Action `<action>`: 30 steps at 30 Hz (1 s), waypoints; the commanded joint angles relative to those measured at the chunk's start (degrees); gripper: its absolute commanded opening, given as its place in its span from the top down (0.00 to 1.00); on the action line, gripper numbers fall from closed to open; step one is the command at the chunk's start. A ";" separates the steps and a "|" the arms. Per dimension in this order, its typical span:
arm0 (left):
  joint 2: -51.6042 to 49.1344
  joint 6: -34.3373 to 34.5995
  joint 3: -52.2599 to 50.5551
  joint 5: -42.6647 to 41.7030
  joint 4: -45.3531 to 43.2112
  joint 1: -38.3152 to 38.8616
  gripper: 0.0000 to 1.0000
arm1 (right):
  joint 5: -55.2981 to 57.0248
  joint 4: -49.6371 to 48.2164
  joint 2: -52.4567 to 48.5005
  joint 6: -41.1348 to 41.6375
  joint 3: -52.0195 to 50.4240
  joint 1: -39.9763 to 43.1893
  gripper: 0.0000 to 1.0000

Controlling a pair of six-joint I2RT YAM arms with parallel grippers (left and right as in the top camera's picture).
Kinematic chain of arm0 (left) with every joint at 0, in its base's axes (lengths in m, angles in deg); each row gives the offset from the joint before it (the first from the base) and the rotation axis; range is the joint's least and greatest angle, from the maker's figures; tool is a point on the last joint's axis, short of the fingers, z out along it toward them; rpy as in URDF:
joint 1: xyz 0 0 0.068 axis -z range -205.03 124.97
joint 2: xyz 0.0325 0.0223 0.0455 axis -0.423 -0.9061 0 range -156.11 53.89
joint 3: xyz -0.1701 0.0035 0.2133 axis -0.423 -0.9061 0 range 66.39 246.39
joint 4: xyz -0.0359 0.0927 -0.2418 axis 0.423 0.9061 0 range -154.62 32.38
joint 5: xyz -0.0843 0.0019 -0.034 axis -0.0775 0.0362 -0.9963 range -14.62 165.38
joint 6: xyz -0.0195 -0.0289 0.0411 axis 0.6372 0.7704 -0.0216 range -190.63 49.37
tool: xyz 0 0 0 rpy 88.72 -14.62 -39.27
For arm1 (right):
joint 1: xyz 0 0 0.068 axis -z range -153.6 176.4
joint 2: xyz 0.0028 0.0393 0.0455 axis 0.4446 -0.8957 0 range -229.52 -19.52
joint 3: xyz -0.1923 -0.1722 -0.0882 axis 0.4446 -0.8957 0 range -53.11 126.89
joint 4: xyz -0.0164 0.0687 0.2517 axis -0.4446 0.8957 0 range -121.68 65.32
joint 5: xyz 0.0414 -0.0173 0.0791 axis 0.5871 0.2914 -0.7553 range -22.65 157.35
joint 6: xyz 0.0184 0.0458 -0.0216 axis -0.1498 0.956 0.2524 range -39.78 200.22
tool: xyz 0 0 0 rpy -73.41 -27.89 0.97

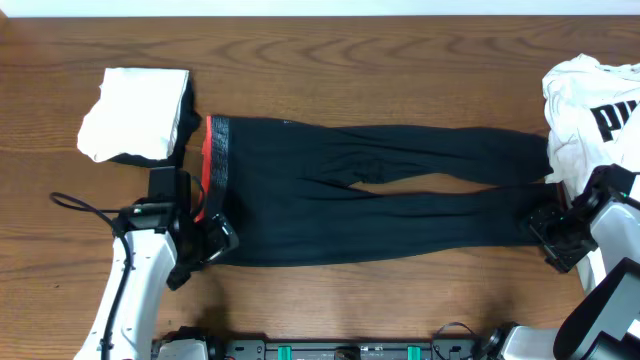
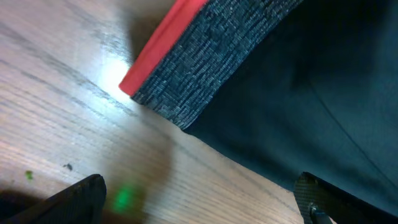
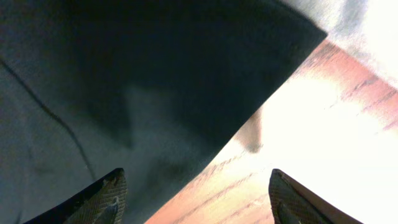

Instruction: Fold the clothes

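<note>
The clothes lie on the wooden table. Long black leggings are spread flat, with the red-orange waistband at the left and the leg ends at the right. My left gripper stands open just off the waistband's near corner, with bare wood between its fingers. My right gripper is open at the leg ends. The edge of the black leg fabric runs between its fingers, and neither finger presses on it. A white T-shirt with black lettering is bunched at the far right.
A folded white cloth rests on something dark at the back left, close to the waistband. The T-shirt's white fabric lies just beyond the leg ends. A black cable loops left of the left arm.
</note>
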 commanded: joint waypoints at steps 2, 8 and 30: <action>-0.02 -0.52 -1.38 -1.20 -2.80 -0.31 0.02 | 2.95 -2.95 0.09 0.70 -1.77 0.44 0.27; -0.04 1.81 -5.14 -1.07 -7.48 -0.35 0.02 | 3.65 -8.46 0.09 0.70 -4.68 0.50 0.28; -0.13 4.96 -8.04 2.01 -11.10 -0.46 0.30 | 3.76 -10.10 0.09 0.61 -5.68 0.52 0.65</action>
